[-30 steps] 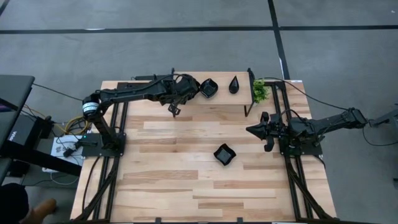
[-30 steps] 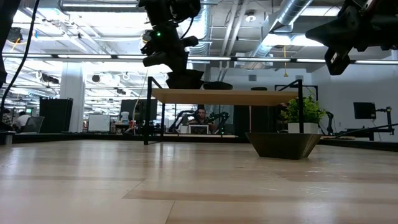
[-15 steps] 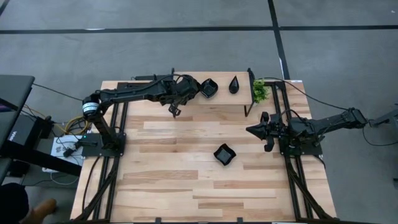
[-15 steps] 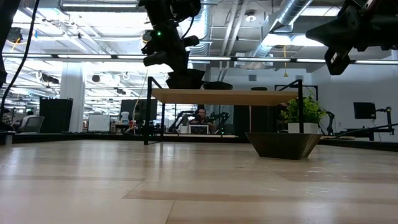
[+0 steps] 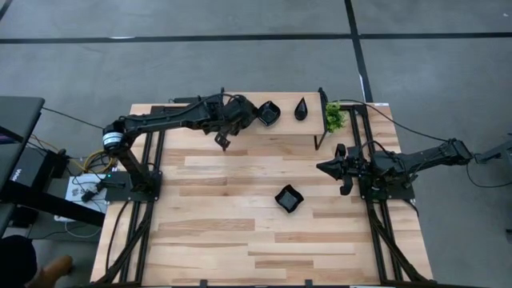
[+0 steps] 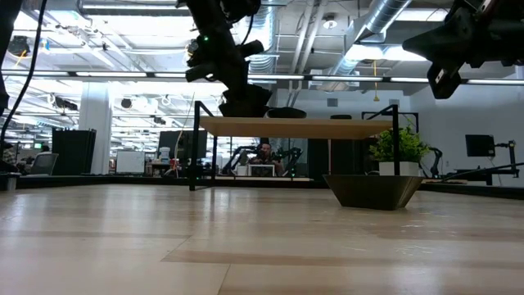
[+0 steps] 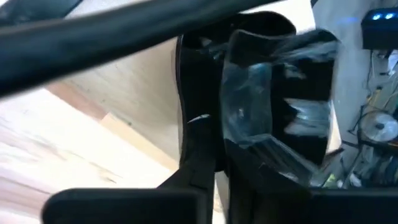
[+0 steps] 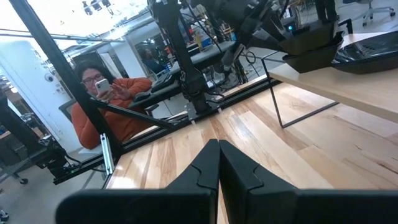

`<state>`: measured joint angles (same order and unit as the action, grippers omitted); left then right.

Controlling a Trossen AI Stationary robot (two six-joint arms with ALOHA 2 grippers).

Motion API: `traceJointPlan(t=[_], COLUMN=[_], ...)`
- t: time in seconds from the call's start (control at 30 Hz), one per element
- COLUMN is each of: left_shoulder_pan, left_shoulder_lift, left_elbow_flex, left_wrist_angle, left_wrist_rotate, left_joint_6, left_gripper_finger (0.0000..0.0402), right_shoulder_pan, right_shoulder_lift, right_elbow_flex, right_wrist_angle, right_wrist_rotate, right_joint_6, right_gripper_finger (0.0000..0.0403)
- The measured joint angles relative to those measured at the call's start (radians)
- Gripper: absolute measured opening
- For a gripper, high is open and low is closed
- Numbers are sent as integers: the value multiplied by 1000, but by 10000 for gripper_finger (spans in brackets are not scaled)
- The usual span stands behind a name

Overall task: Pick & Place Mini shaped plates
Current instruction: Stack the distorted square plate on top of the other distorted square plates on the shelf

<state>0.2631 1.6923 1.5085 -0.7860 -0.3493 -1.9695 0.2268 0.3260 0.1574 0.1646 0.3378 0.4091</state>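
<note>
The left tool (image 5: 254,117) pinches a square plate (image 5: 268,114) resting on the shelf (image 5: 240,130), beside a teardrop plate (image 5: 301,109); its fingers look barely parted. Withdrawing too early could drag the plate off. The right tool (image 5: 324,167), shut and empty, waits near the plant (image 5: 334,118).

I see a pale wooden table (image 5: 240,232) of butcher-block strips, smooth with a soft satin sheen that catches light in the low view. The raised wooden shelf (image 6: 295,127) looks the same, on thin matt black metal legs. The square wavy-edged black dish (image 5: 289,198) is glossy, like glazed ceramic; the dish on the shelf (image 7: 273,106) throws bright reflections. The dark left gripper (image 5: 250,114) and the right gripper (image 8: 218,163) look like matt plastic.
</note>
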Motion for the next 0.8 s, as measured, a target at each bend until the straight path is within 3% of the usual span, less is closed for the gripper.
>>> traceJointPlan(t=[0.37, 0.53, 0.7, 0.8], left_shoulder_pan=[0, -7, -35, -35], left_shoulder_lift=[-4, -59, -103, -102], left_elbow_flex=[0, 0, 1, 2], left_wrist_angle=[-21, -22, -25, -26], left_wrist_rotate=[-17, -26, -131, -101], left_joint_6=[3, 80, 132, 133], left_gripper_finger=[85, 91, 91, 91], right_shoulder_pan=[0, 0, -1, -2], right_shoulder_lift=[0, 0, 0, 0], right_elbow_flex=[0, 0, 0, 0], right_wrist_angle=[0, 0, 0, 1], right_wrist_rotate=[-30, -31, -34, -34], right_joint_6=[0, 0, 0, -1], right_gripper_finger=[0, 0, 0, 0])
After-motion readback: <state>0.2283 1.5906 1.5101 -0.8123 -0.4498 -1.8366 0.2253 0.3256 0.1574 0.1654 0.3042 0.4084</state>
